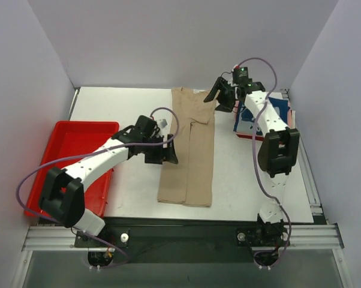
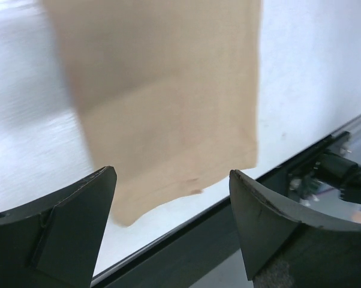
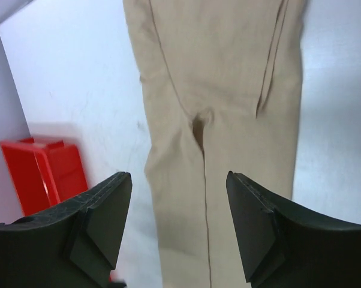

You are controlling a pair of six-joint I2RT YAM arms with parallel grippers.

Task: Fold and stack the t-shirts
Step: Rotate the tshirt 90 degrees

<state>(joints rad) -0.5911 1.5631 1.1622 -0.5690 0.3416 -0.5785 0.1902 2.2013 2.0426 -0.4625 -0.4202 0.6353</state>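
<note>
While the tan shirt point(image 1: 187, 150) lies mid-table folded into a long strip, left gripper point(image 1: 165, 150) and right gripper point(image 1: 220, 96) both hang open, empty. Crosswise folds and stacking with the navy shirt point(image 1: 282, 109), far right, seem left.

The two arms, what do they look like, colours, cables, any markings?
Both the left arm and the right arm have white link shells with chunky black joints. A thin purple cable loops loosely along each. The left gripper and right gripper are black, with broad wedge-shaped fingers. A green light glows on the right wrist. No lettering is legible.
</note>
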